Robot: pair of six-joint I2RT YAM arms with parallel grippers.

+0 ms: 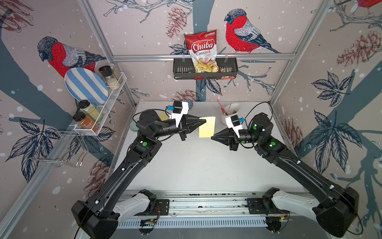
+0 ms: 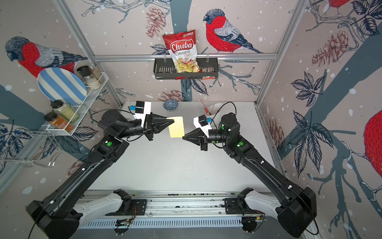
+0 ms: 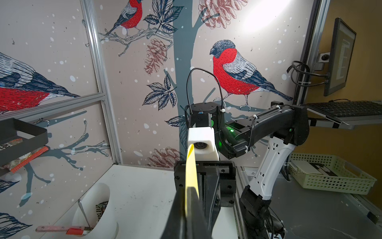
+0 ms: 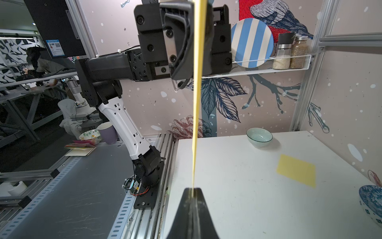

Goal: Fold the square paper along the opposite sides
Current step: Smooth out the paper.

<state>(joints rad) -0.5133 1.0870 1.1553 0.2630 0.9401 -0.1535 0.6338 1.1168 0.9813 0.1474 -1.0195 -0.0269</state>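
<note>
Hanging above the table (image 1: 196, 165), yellow paper (image 1: 207, 127) is gripped at opposite corners, left gripper (image 1: 205, 120) and right gripper (image 1: 212, 137) both clenched on it.

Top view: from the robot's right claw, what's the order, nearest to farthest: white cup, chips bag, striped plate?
From the right gripper, shut on the yellow paper:
1. White cup, just behind it on the table.
2. Chips bag, high in the back-wall basket.
3. Striped plate, in the left-wall rack.
</note>
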